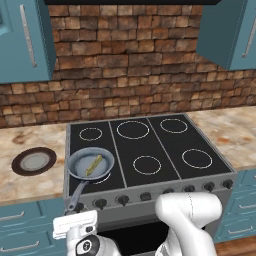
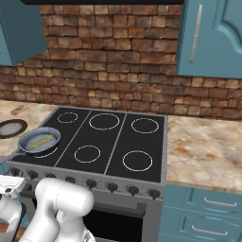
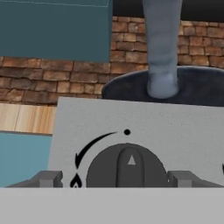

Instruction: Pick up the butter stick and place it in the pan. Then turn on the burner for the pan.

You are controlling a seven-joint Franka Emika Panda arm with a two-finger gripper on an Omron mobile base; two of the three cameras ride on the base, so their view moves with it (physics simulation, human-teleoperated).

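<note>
Six white ring burners show on the black stove glass [image 1: 150, 145] from where I watch, and the pan [image 1: 91, 163] sits over the front-left one, the burner [image 1: 102, 176], whose outline peeks out at the pan's 5 o'clock edge in the left base view. I see the butter stick [image 1: 93, 165] lying inside the pan, slanted from about 7 o'clock up toward 1 o'clock, resting on the pan floor. In the right base view the same stick [image 2: 39, 141] lies nearly level across the pan [image 2: 39, 140]. The pan's slim handle [image 1: 77, 193] runs down toward 7 o'clock and overhangs the stove's front edge.

My gripper [image 1: 75, 223] hangs low in front of the stove's control panel, at the pan's 6 o'clock, just below the handle tip. In the hand view its two dark fingertips [image 3: 48, 178] stand spread, one at either side of a round dark knob [image 3: 127, 166], with a clear gap to the knob on the left side only; they grip nothing. The knob's white pointer aims at 12 o'clock, toward a black dot, and a curved arrow sweeps down to a flame mark at its 9 o'clock. Above the grey panel I see the pan's underside and handle against the brick wall.

A dark brown plate [image 1: 34, 161] rests on the counter at the pan's 9 o'clock, well apart.
</note>
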